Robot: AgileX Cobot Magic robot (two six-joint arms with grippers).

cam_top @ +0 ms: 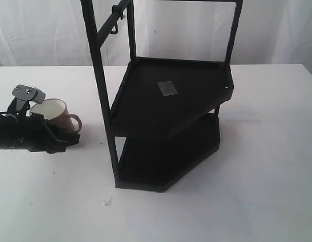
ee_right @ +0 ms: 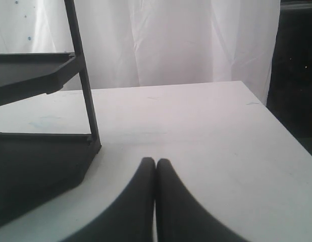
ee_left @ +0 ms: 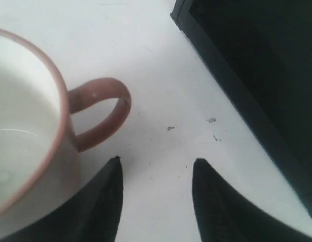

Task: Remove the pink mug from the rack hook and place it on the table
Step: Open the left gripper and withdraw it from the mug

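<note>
The pink mug (cam_top: 54, 112) stands upright on the white table (cam_top: 221, 201) at the left, its handle (ee_left: 103, 113) turned toward the rack. My left gripper (cam_top: 70, 138) is open just beside it; in the left wrist view the gripper (ee_left: 156, 161) has only bare table between its fingers, and one finger (ee_left: 108, 191) lies next to the mug's wall (ee_left: 24, 151). The rack hook (cam_top: 114, 27) on the slanted bar is bare. My right gripper (ee_right: 156, 161) is shut with nothing in it, low over the table (ee_right: 206, 126); the exterior view does not show it.
The tall black two-shelf rack (cam_top: 171, 101) stands mid-table, to the right of the mug, with a small grey square (cam_top: 167, 88) on its upper shelf. Its base edge (ee_left: 257, 65) is close to my left gripper. The rack's corner post (ee_right: 88, 101) is well ahead and to the left of my right gripper.
</note>
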